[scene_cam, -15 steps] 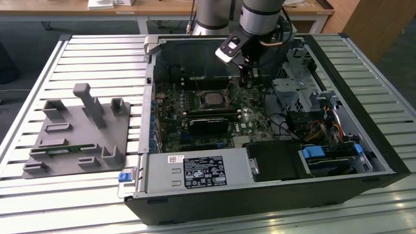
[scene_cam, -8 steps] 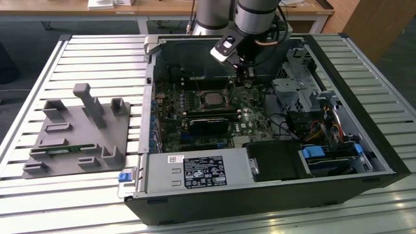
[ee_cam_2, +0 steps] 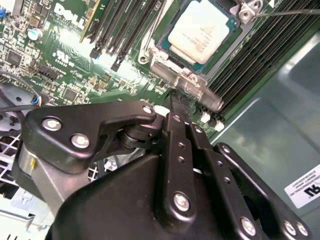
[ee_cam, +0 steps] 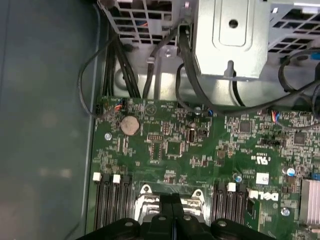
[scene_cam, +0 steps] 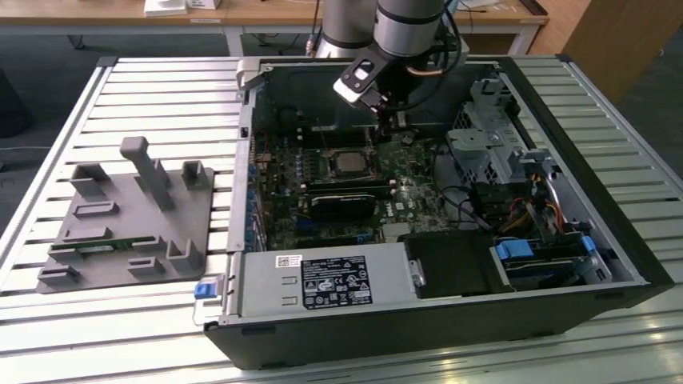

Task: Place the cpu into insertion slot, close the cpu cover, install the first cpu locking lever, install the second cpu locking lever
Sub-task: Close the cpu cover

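Lab or workshop — slatted metal bench [scene_cam: 160,96], opened computer case [scene_cam: 427,320], grey fixture [scene_cam: 128,232], desks [scene_cam: 267,12] behind

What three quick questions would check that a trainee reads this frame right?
1. True or false: the chip is already seated on the green board.
2. The gripper is nearest to: A) the graphics card, B) the metal frame at the chip's edge, C) the power supply.
3. In a word: are the fingers open or shut?
Key: 1 true; 2 B; 3 shut.
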You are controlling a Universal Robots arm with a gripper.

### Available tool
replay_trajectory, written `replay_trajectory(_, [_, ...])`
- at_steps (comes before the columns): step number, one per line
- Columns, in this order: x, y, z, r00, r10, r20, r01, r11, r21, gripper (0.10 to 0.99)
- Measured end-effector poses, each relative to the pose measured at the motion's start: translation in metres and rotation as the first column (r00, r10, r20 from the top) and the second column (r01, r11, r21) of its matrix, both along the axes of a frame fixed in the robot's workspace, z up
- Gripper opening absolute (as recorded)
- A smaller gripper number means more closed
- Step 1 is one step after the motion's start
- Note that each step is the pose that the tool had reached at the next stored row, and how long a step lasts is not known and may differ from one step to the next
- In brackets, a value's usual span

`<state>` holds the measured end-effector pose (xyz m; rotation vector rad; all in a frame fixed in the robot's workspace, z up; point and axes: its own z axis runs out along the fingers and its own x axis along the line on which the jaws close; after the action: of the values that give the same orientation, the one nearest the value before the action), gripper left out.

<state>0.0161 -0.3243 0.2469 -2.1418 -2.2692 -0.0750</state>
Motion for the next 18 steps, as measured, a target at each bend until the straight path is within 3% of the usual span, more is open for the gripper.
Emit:
replay_trajectory(5, [-0.002,0.0,-0.0022,1.0,0.0,-0.0007,0.0,1.0,0.0,0.11])
replay_trajectory(10, [-0.0037,-0.0001,-0.0074,1.0,0.0,-0.0068,0.0,1.0,0.0,0.11])
replay_trajectory(13, [-0.0105,-0.0001,-0.0093,1.0,0.0,-0.0093,0.0,1.0,-0.001,0.11])
replay_trajectory(14, [-0.0189,-0.0001,-0.0105,1.0,0.0,-0.0094,0.0,1.0,-0.001,0.11])
replay_trajectory(18, [-0.0219,-0.0001,-0.0152,0.9999,0.0,-0.0117,0.0,1.0,-0.001,0.11])
